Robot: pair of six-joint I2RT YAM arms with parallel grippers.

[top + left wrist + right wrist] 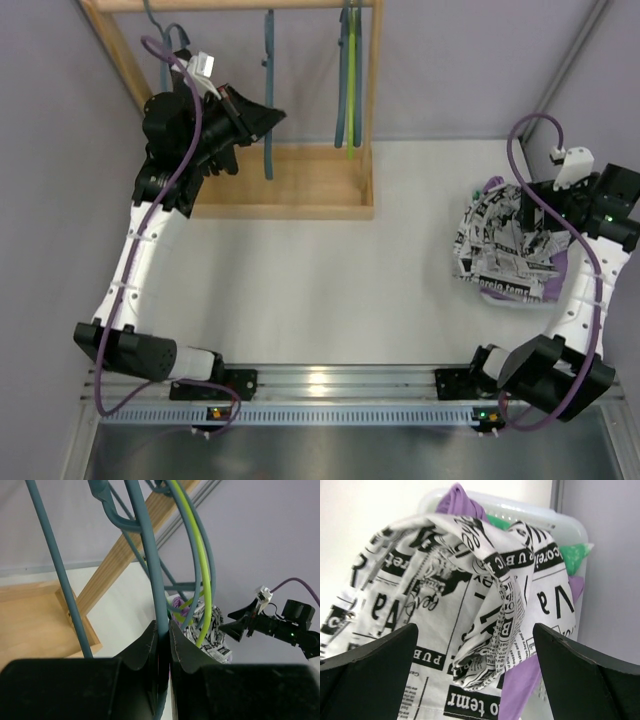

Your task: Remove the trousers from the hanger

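The white trousers with black print (pixel 500 245) lie bunched on top of the purple trousers (pixel 553 275) in a white basket at the right. They also fill the right wrist view (pixel 465 595), with purple cloth (pixel 520 690) beneath. The black trousers are not in view. My right gripper (pixel 535 215) is open just above the printed trousers, holding nothing. My left gripper (pixel 265 115) is shut on a bare teal hanger (pixel 268 90) hanging from the wooden rack. In the left wrist view its fingers (pixel 147 647) pinch the hanger's wire (pixel 150 555).
The wooden rack (pixel 290 185) stands at the back left with more bare hangers, teal (pixel 343 90) and yellow-green (pixel 351 100). Green cloth (pixel 570 555) shows in the basket (pixel 530 505) under the trousers. A grey wall runs close on the right.
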